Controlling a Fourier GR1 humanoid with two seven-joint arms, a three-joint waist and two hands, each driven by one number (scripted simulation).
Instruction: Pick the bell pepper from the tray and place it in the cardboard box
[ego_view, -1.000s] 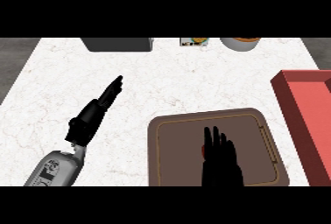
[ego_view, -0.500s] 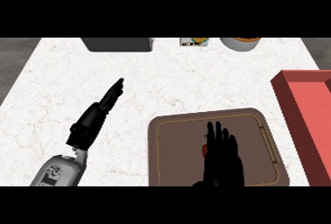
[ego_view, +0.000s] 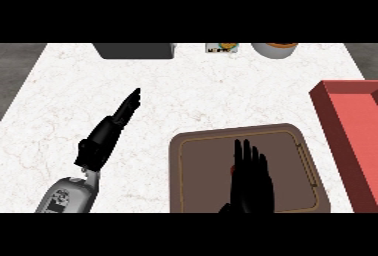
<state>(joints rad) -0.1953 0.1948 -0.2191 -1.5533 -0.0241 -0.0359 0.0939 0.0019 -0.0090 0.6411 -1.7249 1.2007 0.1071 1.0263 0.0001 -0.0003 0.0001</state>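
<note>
The red cardboard box (ego_view: 347, 135) ran off the right edge. On the brown tray (ego_view: 199, 170), the right hand (ego_view: 251, 180), fingers straight and together, hid all but a red sliver of bell pepper (ego_view: 233, 168). The left hand (ego_view: 109, 132) hovered, fingers extended.

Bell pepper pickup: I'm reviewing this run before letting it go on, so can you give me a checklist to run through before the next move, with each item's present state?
1. Right hand above the tray: ok, it hovers over the brown tray with fingers straight.
2. Right hand free to grasp: ok, its fingers are open and curl round nothing.
3. Bell pepper located: cannot tell; only a sliver of red shows at the hand's left edge, the rest is hidden.
4. Red box within view: ok, it stands right of the tray, partly cut off by the edge.
5. Left hand out of the way: ok, it hovers open above the counter, left of the tray.
</note>
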